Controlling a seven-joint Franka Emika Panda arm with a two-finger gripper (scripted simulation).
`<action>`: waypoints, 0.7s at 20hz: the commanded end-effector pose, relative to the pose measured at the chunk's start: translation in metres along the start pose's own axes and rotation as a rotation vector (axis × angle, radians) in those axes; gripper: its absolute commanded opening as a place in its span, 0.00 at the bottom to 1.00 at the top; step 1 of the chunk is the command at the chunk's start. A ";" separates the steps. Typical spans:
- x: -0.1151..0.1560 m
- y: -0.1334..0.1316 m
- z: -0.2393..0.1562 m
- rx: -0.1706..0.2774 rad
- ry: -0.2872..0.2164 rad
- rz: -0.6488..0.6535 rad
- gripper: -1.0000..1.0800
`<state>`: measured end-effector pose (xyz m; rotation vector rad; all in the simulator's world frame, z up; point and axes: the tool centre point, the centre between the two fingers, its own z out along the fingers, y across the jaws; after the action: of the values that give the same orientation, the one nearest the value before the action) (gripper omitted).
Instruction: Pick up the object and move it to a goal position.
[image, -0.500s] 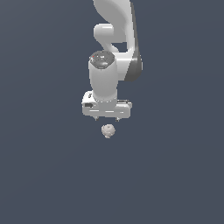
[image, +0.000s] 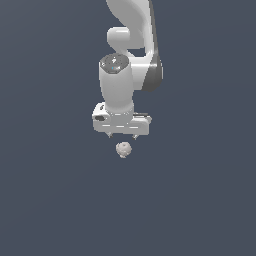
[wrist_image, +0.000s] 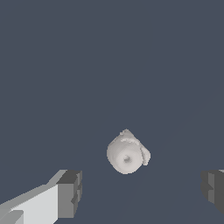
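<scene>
Ball (image: 123, 149) just beneath open-fingered tool (image: 122, 137)

All I have around the work is one flat slate-blue surface (image: 45, 200), filling the exterior view edge to edge. I see no seam, wall, horizon or furniture on it, and I cannot tell floor from backdrop. The light is even and soft, with no sharp shadow that I can pick out in that view. From the wrist view I get the same dark grey-blue surface (wrist_image: 65, 57), plain and untextured, with only a few very faint straight lines crossing the part towards one side.
</scene>
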<state>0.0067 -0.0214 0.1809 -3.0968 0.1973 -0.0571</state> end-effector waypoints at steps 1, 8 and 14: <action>0.002 -0.001 -0.003 0.006 0.008 0.014 0.96; 0.001 0.000 0.001 0.003 0.005 -0.012 0.96; -0.001 0.001 0.011 -0.004 0.000 -0.091 0.96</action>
<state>0.0064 -0.0219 0.1733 -3.1055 0.0921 -0.0620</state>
